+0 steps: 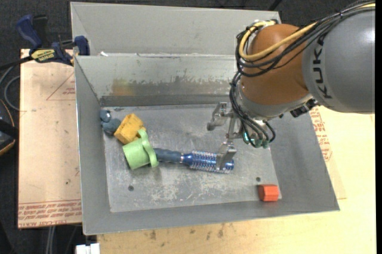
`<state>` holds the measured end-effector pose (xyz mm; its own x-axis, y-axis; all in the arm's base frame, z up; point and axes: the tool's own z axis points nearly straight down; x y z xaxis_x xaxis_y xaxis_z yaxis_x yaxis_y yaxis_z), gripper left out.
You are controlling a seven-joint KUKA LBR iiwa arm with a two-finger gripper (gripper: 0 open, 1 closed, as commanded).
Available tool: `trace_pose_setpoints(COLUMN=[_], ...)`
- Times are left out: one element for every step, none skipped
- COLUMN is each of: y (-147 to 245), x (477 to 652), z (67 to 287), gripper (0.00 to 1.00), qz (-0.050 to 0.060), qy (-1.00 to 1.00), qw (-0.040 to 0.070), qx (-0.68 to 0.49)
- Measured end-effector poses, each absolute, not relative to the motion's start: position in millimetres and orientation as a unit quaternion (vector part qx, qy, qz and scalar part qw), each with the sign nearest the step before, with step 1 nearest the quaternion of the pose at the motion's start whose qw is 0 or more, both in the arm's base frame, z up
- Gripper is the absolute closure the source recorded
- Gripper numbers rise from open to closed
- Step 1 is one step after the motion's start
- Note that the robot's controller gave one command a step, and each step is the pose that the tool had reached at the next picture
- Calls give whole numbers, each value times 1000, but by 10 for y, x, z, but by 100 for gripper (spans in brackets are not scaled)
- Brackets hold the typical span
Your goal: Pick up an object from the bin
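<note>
Beside blue brush [200, 159] — gripper [223, 138]; arm [346, 62] reads KUKA.

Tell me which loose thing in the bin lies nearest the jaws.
The blue ribbed stick: its right end reaches the jaws; the small orange cube lies apart.

Five loose things are lying in the grey bin [179, 190], one of each kind. One yellow block [129, 127] is resting at the left, one small blue-grey lump [107, 121] is sitting beside it, one light green cup-shaped piece [138, 155] is lying below them, one blue brush [194, 160] is stretching across the middle, and one small orange cube [268, 192] is sitting at the lower right.
</note>
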<state>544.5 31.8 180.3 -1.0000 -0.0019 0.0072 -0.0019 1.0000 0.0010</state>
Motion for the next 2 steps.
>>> trace_pose_setpoints(y=[444,438], x=[5507,5521], z=[811,840], gripper=[0,100], qz=[-1,-1], qy=[-991,-991], qw=[-2,-4], qx=[134,133])
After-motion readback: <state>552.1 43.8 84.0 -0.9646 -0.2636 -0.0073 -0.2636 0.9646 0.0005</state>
